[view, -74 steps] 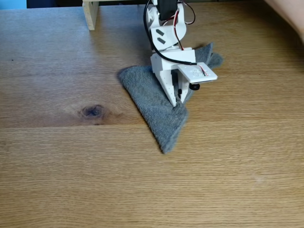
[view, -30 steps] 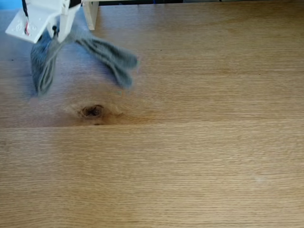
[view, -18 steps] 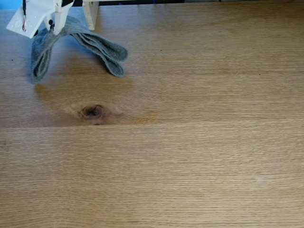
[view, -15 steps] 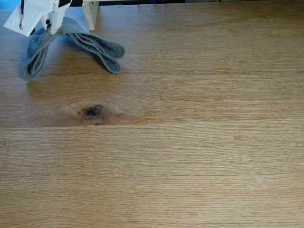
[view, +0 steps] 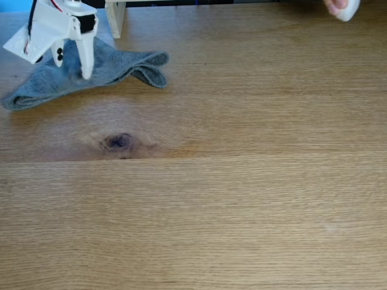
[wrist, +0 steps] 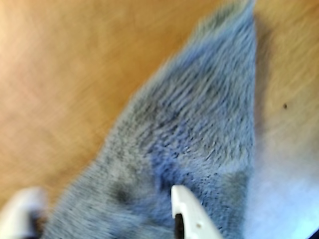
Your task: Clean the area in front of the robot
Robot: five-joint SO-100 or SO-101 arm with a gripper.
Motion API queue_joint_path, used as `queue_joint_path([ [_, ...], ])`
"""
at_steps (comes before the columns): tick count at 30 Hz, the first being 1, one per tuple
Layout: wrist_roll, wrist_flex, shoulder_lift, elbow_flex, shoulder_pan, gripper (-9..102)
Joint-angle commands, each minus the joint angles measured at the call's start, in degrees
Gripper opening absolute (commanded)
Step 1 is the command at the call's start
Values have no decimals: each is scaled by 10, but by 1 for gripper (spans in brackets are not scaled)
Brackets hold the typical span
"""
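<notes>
**Claw over the grey cloth, upper left of the bench**

In the fixed view the robot [view: 51, 30] stands at the upper left, its claw [view: 77, 67] pointing down onto a grey cloth [view: 115, 65] spread on the bench [view: 242, 181]. A dark knot [view: 118, 142] lies just below the cloth, and a fingertip [view: 341, 7] shows at the top right edge. The blurred wrist view adds the cloth's [wrist: 189, 134] terry pile and two white fingertips [wrist: 187, 206] parted over it; whether they pinch the cloth, I cannot tell.

Tabletop [view: 242, 199] open mid & right; cloth [view: 115, 66] + wood post [view: 115, 18] block far-left corner.
</notes>
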Motion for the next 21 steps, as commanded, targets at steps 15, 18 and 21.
queue_joint_path([
  [15, 155, 227, 381, -4, -309, 0],
  [18, 192, 249, 423, -4, -382, 0],
  [21, 253, 269, 462, -3, -430, 0],
])
